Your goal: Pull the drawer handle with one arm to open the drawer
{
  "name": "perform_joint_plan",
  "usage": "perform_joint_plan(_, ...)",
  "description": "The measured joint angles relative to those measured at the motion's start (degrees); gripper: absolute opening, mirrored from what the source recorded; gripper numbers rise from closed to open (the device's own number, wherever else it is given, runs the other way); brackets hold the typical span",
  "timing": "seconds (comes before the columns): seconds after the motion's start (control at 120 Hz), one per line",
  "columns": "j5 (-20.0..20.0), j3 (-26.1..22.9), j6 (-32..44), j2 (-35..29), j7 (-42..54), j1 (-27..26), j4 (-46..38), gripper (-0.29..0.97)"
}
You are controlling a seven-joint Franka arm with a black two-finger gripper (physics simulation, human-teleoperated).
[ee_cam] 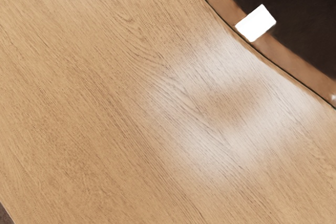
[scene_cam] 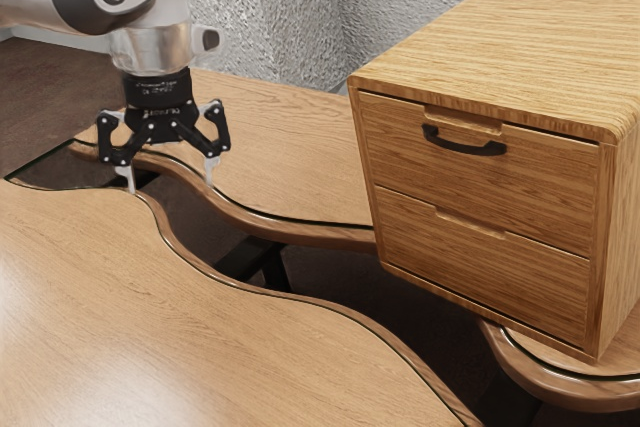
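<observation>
Exterior view shows our hand [scene_cam: 169,177], fingers [scene_cam: 127,177] spread apart and empty, pointing down just above the counter [scene_cam: 100,327], well apart from the black handle [scene_cam: 463,144] on the upper drawer [scene_cam: 480,187] of the cabinet [scene_cam: 520,47] at the exterior view's right. We judge the approach risky: the handle is thin and close to the drawer front, so unless we turn the fingers to face it they may strike wood or slip off in the pull.

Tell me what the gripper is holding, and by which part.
Nothing is held. The gripper hangs with jaws open and empty, well apart from the drawer handle.
</observation>
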Motion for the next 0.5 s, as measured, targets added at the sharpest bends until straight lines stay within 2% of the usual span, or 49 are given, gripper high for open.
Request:
perform_joint_plan(0.142,0.03,0.13,3.49,-0.34,-7.65,0.02,0.71,0.68)
perform_joint_plan(0.233,-0.21,-0.31,5.29,-4.81,-11.72,-0.61,3.19,0.68)
perform_joint_plan(0.408,-1.95,-0.52,15.35,-6.50,-18.86,-1.25,6.56,0.68)
perform_joint_plan(0.5,-3.95,-0.51,21.39,-3.93,-22.48,-1.47,9.07,0.68)
